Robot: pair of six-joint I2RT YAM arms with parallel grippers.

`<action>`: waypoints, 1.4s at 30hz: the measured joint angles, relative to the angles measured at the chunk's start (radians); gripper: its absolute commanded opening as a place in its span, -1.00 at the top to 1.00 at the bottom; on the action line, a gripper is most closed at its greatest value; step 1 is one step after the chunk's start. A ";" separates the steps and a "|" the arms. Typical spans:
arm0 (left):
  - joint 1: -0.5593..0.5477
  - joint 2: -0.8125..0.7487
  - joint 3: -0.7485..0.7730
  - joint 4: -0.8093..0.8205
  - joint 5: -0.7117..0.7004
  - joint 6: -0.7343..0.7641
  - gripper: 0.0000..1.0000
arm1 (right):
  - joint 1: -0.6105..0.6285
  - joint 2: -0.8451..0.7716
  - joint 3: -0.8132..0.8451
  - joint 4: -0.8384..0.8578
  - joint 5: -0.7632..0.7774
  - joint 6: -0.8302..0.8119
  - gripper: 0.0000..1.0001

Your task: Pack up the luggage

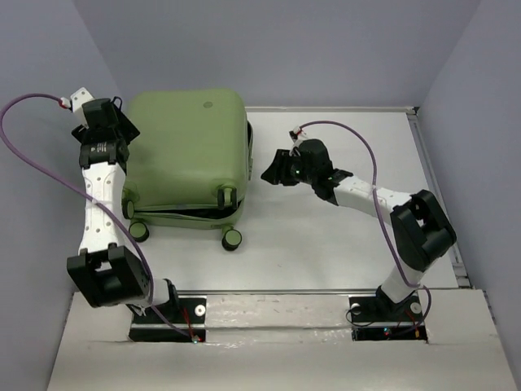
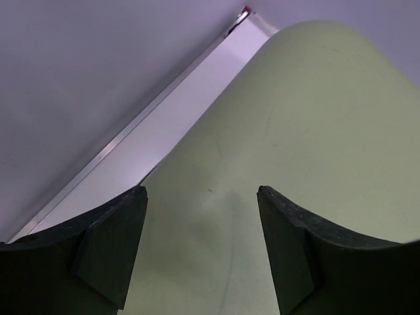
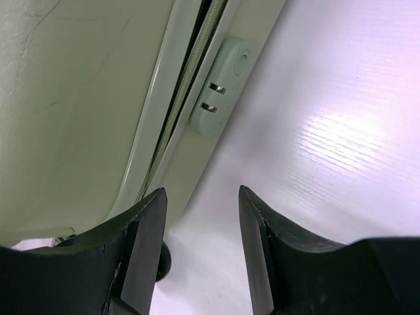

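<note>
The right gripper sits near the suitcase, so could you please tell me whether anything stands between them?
Nothing visible does. The right gripper hangs open just off the side of the suitcase, with only bare white table between them, and the lock on that side is in plain sight.

luggage (image 1: 187, 151) is plain light green all over, no pattern, wheels (image 1: 232, 239) green and black, its lock (image 3: 220, 85) the same pale green with two silver slots. table (image 1: 342, 244) white, walls (image 1: 285, 49) greyish lilac, left end effector (image 2: 200, 197) and right end effector (image 3: 201, 193) both black, arms (image 1: 99, 204) white with black joints
</note>
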 measured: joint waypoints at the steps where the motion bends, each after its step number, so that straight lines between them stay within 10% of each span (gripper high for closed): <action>1: 0.027 0.026 0.003 -0.001 0.021 -0.004 -0.74 | -0.001 -0.008 -0.004 -0.004 0.000 -0.008 -0.08; 11: 0.193 0.334 0.136 0.087 0.368 -0.026 -0.98 | -0.014 -0.062 -0.045 -0.063 -0.013 -0.113 -0.99; 17: 0.191 0.321 -0.006 0.312 0.621 -0.067 -0.98 | -0.105 -0.068 -0.050 -0.064 -0.139 -0.081 -0.98; 22: 0.180 0.205 -0.214 0.512 0.652 -0.072 -0.98 | -0.316 -0.058 -0.084 0.058 -0.280 0.047 0.02; 32: -0.084 -0.089 -0.420 0.412 0.599 -0.077 -0.98 | -0.320 -0.037 -0.042 -0.016 -0.213 0.009 -0.30; 39: -0.184 -0.239 -0.286 0.108 0.508 -0.067 -0.93 | -0.359 -0.034 -0.006 -0.090 -0.119 -0.039 0.63; 42: -0.159 -0.297 -0.274 0.102 0.427 -0.052 -0.49 | -0.347 -0.045 -0.003 -0.094 -0.097 -0.056 0.80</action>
